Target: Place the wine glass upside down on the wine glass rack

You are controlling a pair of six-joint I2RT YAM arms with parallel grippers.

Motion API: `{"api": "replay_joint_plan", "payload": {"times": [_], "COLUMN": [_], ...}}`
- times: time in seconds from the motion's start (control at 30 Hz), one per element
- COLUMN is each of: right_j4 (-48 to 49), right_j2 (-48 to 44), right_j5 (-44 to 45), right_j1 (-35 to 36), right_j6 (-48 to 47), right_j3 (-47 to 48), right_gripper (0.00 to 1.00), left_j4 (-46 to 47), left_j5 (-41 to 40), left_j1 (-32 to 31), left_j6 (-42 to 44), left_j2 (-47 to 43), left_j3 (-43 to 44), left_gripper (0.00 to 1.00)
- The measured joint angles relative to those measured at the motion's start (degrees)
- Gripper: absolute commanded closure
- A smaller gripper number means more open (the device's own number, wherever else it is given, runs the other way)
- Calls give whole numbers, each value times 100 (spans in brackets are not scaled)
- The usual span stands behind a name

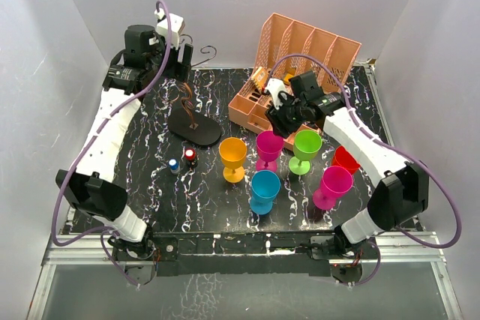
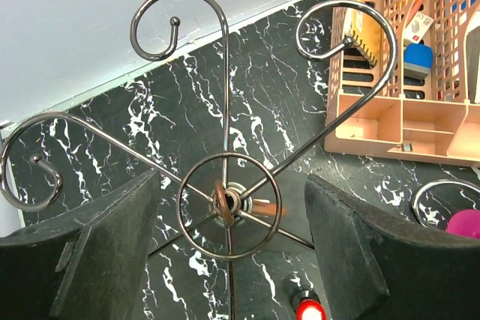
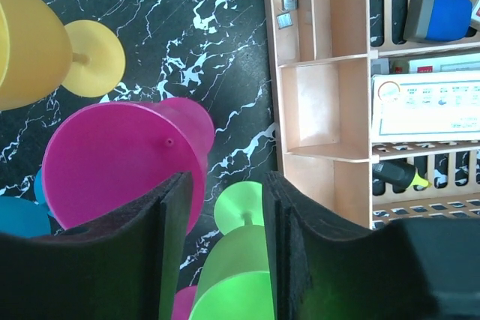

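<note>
The wine glass rack (image 1: 194, 127) is a dark wire tree with a black oval base at the back left of the table. In the left wrist view its hub ring (image 2: 229, 204) and curled arms sit right below my left gripper (image 2: 229, 260), which is open and empty above the rack top (image 1: 184, 58). Several plastic wine glasses stand upright mid-table, among them yellow (image 1: 233, 157), magenta (image 1: 268, 145) and green (image 1: 306, 148). My right gripper (image 1: 277, 114) is closing above them. The green glass (image 3: 244, 275) shows between its fingers, apart from the left pad, with the magenta glass (image 3: 120, 162) to the left.
A peach slotted organiser (image 1: 300, 54) holding small items stands at the back right, close to my right gripper (image 3: 232, 249). Blue (image 1: 264, 189), a second magenta (image 1: 334, 185) and red (image 1: 346, 160) glasses stand nearer the front. Two small capped bottles (image 1: 182, 160) sit by the rack base.
</note>
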Motion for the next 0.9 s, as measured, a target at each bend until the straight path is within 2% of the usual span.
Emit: {"api": "replay_joint_plan", "payload": {"times": [0.23,0.33,0.4,0.47,0.63,0.9], "right_j4": [-20,-85,-138,-164,-428,-662], "right_j2": [251,317,326,326,341,55], "right_j5": [11,9,9,-7,-42,273], "right_j1": [24,24,24,24,24,24], "right_j6": [2,0,2,-2,-15,-190], "right_j3": [0,0,0,0,199,1185], "right_gripper": [63,72,84,91,92,92], "left_j4": [24,44,42,46,42,33], "left_j5": [31,28,28,26,28,162], "left_j1": [0,0,0,0,0,0], "left_j6": [70,101,116,138,210,83], "left_j2": [-289,-428,-496,-540,-616,-868], "left_j3": [-101,-144,-164,-164,-175,-170], "left_gripper": [21,20,19,18,12,11]}}
